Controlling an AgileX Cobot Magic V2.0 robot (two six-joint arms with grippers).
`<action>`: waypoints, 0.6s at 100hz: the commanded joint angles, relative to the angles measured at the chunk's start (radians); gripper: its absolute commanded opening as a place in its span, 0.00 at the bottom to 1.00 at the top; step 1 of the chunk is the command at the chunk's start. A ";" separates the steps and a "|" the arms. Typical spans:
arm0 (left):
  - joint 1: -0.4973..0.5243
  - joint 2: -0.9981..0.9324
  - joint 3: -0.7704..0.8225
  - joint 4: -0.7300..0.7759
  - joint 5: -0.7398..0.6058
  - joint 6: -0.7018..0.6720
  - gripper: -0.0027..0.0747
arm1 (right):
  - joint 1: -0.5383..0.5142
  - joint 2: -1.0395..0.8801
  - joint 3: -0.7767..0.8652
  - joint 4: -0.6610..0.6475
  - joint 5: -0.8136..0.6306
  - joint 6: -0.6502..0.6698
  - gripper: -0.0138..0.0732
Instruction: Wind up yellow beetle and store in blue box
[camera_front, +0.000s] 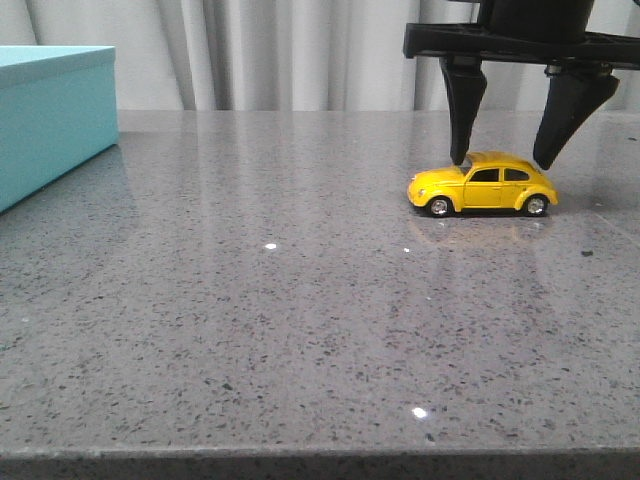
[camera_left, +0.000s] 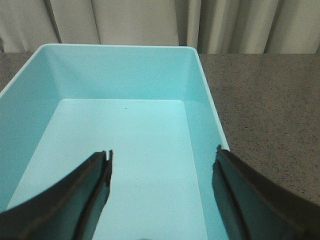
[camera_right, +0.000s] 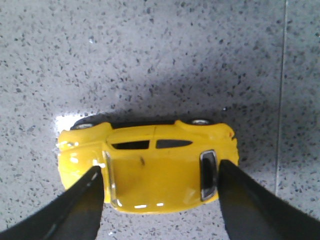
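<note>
In the front view you see the yellow beetle (camera_front: 482, 187) at the right of the frame, a little above mid-height, standing on all four wheels on the grey speckled tabletop (camera_front: 300, 320). Its side faces the camera, nose pointing toward the left edge of the picture. Your right hand (camera_front: 510, 160) hangs directly over it from the upper right corner, fingers spread apart: one dark fingertip (camera_front: 462, 150) comes down near the front of the roof, the other near the rear, neither visibly pressing on the car.

The right wrist view confirms this. The beetle (camera_right: 150, 167) lies across the lower middle of the frame, with the two fingers rising from the bottom corners at either end of the car. The hand (camera_right: 160, 185) is open around it, not clamped; whether the fingers touch the paint you cannot tell.

The blue box (camera_front: 50, 110) sits at the upper left edge of the front view, well apart from the car. In the left wrist view you look down into the open box (camera_left: 202, 85), its pale turquoise interior filling most of the frame. Your left hand (camera_left: 162, 172) hovers over it with fingers (camera_left: 90, 185) wide apart and holding nothing. Pale curtains (camera_front: 300, 50) hang behind the tabletop.
</note>
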 joint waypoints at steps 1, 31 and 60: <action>0.001 0.001 -0.039 -0.009 -0.083 -0.002 0.59 | 0.001 -0.041 -0.034 -0.013 -0.007 -0.001 0.72; 0.001 0.001 -0.039 -0.009 -0.083 -0.002 0.59 | 0.001 -0.022 -0.034 -0.016 0.009 -0.001 0.65; 0.001 0.001 -0.039 -0.009 -0.083 -0.002 0.59 | 0.001 -0.017 -0.034 -0.068 0.041 -0.001 0.65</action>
